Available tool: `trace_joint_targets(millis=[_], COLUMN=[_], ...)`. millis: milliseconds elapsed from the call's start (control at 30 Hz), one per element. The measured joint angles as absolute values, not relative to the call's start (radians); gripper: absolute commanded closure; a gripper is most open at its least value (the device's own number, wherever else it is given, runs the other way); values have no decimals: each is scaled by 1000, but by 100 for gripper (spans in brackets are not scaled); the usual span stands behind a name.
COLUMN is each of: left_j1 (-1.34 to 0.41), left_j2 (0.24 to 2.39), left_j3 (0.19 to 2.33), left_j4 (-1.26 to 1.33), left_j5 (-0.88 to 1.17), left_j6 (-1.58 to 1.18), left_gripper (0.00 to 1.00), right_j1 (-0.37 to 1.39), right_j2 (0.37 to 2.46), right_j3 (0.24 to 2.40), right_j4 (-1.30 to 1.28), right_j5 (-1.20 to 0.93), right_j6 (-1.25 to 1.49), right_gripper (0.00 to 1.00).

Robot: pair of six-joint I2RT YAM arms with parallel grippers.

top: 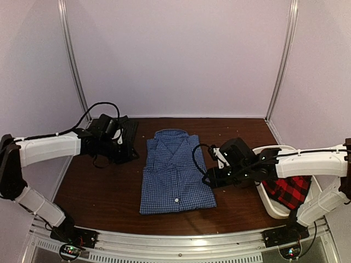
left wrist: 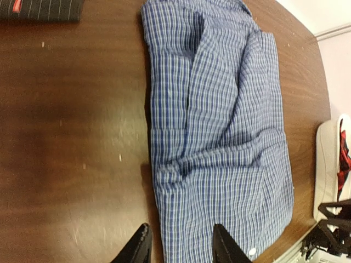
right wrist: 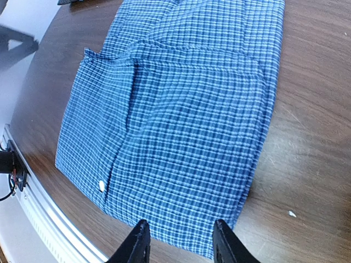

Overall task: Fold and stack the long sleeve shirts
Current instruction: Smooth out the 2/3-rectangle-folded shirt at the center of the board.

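Blue gingham shirt [top: 175, 172] lies folded flat at the middle of the table [top: 98, 192], collar toward the far wall, one white button showing near the front hem. Left gripper [left wrist: 181, 244] hangs to the left of it, fingers apart and gripping no cloth. Right gripper [right wrist: 180, 241] sits just beside the shirt's right edge, fingers likewise spread and free. Charcoal shirt [left wrist: 41, 10] lies at the far left, under the left arm. Red-and-black plaid shirt [top: 288, 192] rests in the white tub [top: 267, 201] at the right.
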State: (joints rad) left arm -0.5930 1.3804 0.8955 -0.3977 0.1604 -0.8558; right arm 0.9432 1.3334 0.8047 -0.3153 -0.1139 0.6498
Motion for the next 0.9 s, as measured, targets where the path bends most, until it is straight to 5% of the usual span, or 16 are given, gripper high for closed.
trace_joint_targets(millis=[467,900], left_j1=[-398,-391], left_j2=[1991,2175], left_j3=[1335,1535], left_j4=[-258,-257], left_j5=[265,292], left_j6=[-658,-633], left_gripper=[67,70], right_j1=[1007,1081], right_j2=[1653,1845], right_j3=[1068,1222], right_j4=[-190,-171], right_j5=[-179,-219], right_j6=[570,520], right_gripper=[60,60])
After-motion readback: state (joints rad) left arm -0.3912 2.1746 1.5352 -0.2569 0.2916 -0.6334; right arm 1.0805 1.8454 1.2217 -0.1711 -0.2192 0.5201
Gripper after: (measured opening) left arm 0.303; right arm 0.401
